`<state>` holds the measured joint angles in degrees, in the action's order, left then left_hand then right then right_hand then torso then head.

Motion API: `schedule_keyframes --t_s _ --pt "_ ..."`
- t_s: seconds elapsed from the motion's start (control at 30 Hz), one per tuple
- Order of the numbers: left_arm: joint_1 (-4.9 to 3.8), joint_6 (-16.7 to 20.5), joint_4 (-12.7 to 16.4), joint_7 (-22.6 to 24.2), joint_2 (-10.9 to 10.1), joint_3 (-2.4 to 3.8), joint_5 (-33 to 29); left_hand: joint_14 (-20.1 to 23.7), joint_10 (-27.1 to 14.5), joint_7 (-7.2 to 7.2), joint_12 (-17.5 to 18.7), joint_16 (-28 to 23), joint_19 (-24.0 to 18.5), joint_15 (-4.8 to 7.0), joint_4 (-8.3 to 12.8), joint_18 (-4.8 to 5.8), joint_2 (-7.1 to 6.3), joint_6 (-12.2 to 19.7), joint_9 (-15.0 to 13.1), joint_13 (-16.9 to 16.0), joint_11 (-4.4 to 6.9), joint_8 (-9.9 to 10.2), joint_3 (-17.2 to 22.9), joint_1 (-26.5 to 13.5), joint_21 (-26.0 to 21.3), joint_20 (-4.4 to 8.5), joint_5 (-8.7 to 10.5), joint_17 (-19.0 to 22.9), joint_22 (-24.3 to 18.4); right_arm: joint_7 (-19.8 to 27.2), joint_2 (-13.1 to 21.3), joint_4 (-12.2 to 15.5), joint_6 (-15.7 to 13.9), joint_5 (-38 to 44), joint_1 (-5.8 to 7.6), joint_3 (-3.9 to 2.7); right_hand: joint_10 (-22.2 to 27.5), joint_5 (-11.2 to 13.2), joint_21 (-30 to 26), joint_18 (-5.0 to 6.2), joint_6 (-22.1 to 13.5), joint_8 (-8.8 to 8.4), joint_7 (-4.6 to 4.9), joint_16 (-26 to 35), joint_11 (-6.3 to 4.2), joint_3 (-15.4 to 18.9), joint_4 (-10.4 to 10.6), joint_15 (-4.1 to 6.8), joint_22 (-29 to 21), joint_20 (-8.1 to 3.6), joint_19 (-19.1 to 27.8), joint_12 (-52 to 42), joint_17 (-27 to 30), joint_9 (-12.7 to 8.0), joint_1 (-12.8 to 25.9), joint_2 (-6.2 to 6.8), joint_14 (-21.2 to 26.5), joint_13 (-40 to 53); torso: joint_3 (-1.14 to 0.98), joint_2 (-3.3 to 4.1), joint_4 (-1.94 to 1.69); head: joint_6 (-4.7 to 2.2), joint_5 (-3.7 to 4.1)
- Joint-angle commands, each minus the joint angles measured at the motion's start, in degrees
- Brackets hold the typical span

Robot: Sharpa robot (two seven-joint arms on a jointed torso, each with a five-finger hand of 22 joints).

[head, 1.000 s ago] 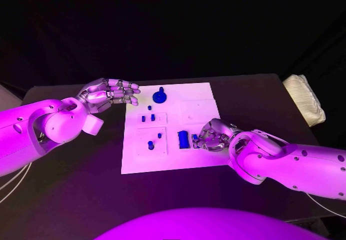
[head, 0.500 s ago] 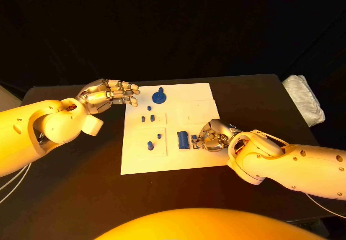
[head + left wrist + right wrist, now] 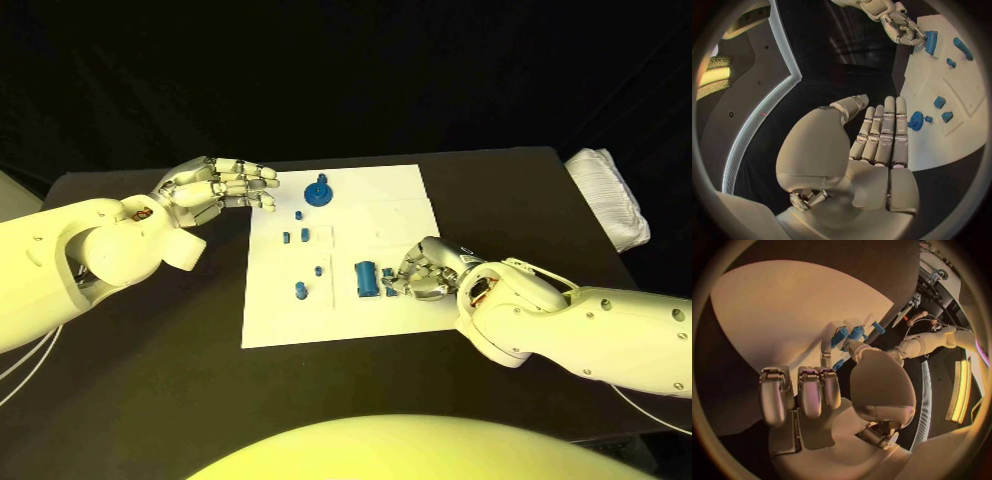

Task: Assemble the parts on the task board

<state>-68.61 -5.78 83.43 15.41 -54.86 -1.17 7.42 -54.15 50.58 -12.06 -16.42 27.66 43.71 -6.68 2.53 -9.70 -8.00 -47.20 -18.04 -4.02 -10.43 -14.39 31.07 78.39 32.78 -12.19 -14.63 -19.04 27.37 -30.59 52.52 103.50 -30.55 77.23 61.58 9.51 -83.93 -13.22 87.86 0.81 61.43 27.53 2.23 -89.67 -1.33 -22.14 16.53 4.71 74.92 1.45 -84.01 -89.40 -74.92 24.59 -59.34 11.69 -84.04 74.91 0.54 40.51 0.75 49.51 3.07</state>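
Right hand (image 3: 418, 270): on the white rectangular task board (image 3: 389, 190), fingers curled down, tips touching a small blue part (image 3: 389, 277) beside the blue upright block (image 3: 366, 277); whether it is pinched cannot be told.
Left hand (image 3: 216, 185): holds nothing, fingers straight and close together, hovering at the board's left edge near the blue round knobbed part (image 3: 319, 190).
Surface: black table (image 3: 144, 350), dark surroundings, pale folded cloth (image 3: 613, 200) at the right edge.
Blue block: long axis along the board's length.

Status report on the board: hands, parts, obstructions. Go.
Left hand open, off the task board's far left corner. Right hand down on a small blue part beside the larger blue block; grip unclear. Nothing blocking.
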Motion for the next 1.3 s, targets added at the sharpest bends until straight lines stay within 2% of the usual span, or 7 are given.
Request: schedule_keyframes --t_s 0.03,0.2,0.3,0.5,0.57,0.97,1.3 --pt "-0.02 -1.0 0.0 0.2 0.1 0.03 -0.1 0.1 -0.3 -1.16 -0.3 -0.2 -0.3 -0.35 -0.2 -0.37 0.30 -0.4 -0.1 0.0 0.05 -0.2 0.3 -0.2 0.0 -0.26 0.01 -0.1 0.1 1.1 0.4 0.1 0.4 0.0 -0.06 -0.01 -5.7 -0.3 -0.6 -0.31 -0.2 -0.06 0.36 0.1 -0.20 0.4 -0.1 0.34 14.4 -0.40 -5.4 0.4 -14.2 -0.1 0.5 -0.14 -5.8 14.7 0.00 -0.02 0.01 0.02 0.00" --pt "-0.02 -1.0 0.0 0.2 0.1 0.03 -0.1 0.1 -0.3 -1.16 -0.3 -0.2 -0.3 -0.35 -0.2 -0.37 0.30 -0.4 -0.1 0.0 0.05 -0.2 0.3 -0.2 0.0 -0.26 0.01 -0.1 0.1 2.7 1.1 0.3 1.0 -1.0 -0.06 0.00 -5.7 0.9 -0.5 -0.31 -0.4 -0.01 0.38 0.1 -0.20 0.8 -1.0 0.33 14.4 -0.40 -5.4 0.4 -14.2 -0.1 -1.6 0.02 -5.8 14.7 0.00 -0.07 0.02 0.04 -0.09" --pt "-0.02 -1.1 0.0 0.1 0.1 0.03 -0.1 0.1 -0.3 -1.16 -0.3 -0.2 -0.3 -0.35 -0.2 -0.37 0.30 -0.4 -0.1 0.0 0.05 -0.2 0.3 -0.2 0.0 -0.26 0.01 -0.1 0.1 4.0 1.6 0.4 1.6 -1.8 -0.08 0.00 -5.7 2.7 -0.5 -0.31 -0.5 0.02 0.37 0.1 -0.20 1.0 -1.7 0.34 14.4 -0.39 -5.4 0.5 -14.1 -0.1 -3.5 0.06 -5.8 14.7 -0.03 -0.05 0.03 0.04 -0.11" --pt "-0.02 -1.2 -0.1 0.0 0.1 0.03 -0.1 0.1 -0.3 -1.17 -0.3 -0.2 -0.3 -0.36 -0.3 -0.37 0.39 -0.3 -0.1 0.0 0.04 -0.2 0.3 -0.2 0.0 -0.27 0.00 -0.1 0.1 5.8 2.4 0.5 2.8 -3.1 -0.21 0.00 -5.6 6.7 -0.4 -0.33 -0.7 0.02 0.38 0.2 -0.18 1.7 -2.6 0.32 14.4 -0.36 -5.4 0.7 -14.1 -0.3 -6.2 0.15 -5.7 14.6 -0.05 -0.03 0.08 -0.04 -0.08" --pt "-0.01 -1.2 -0.1 0.0 0.1 0.03 -0.1 0.1 -0.3 -1.17 -0.3 -0.2 -0.3 -0.36 -0.3 -0.37 0.39 -0.3 -0.1 0.0 0.04 -0.2 0.3 -0.2 0.0 -0.27 0.00 -0.1 0.1 6.0 2.4 0.4 2.9 -3.3 -0.24 0.00 -5.6 10.0 -0.5 -0.33 -0.6 -0.02 0.35 0.2 -0.21 1.7 -2.8 0.33 14.4 -0.37 -5.4 0.7 -14.1 -0.4 -7.5 -0.34 -5.7 14.6 -0.05 -0.01 0.09 -0.03 -0.09" --pt "-0.01 -1.3 -0.2 -0.1 0.2 0.03 0.0 0.1 -0.3 -1.17 -0.3 -0.2 -0.3 -0.36 -0.3 -0.37 0.39 -0.3 -0.1 0.0 0.04 -0.2 0.3 -0.2 0.0 -0.27 0.00 -0.1 0.1 4.9 0.8 -1.6 2.5 -1.5 -0.31 0.00 -5.7 10.1 -0.4 -0.33 -0.6 -0.01 0.29 0.1 -0.25 1.5 -2.9 0.35 14.4 -0.37 -5.4 0.6 -14.1 -0.5 -8.1 -0.71 -5.8 14.7 -0.02 0.00 -0.15 0.02 -0.05" --pt "-0.01 -1.3 -0.2 0.0 0.3 0.03 0.0 0.1 -0.3 -1.17 -0.3 -0.2 -0.3 -0.36 -0.3 -0.37 0.39 -0.3 -0.1 0.0 0.04 -0.2 0.3 -0.2 0.0 -0.27 0.00 -0.1 0.1 6.3 0.7 -2.0 0.8 -1.9 -0.45 -0.01 -5.6 9.9 -0.5 -0.32 -0.6 -0.04 0.29 0.2 -0.28 1.4 -3.1 0.39 14.4 -0.39 -5.4 0.7 -14.1 -0.5 -8.6 -0.87 -5.7 14.6 0.01 -0.09 0.04 -0.10 -0.33"
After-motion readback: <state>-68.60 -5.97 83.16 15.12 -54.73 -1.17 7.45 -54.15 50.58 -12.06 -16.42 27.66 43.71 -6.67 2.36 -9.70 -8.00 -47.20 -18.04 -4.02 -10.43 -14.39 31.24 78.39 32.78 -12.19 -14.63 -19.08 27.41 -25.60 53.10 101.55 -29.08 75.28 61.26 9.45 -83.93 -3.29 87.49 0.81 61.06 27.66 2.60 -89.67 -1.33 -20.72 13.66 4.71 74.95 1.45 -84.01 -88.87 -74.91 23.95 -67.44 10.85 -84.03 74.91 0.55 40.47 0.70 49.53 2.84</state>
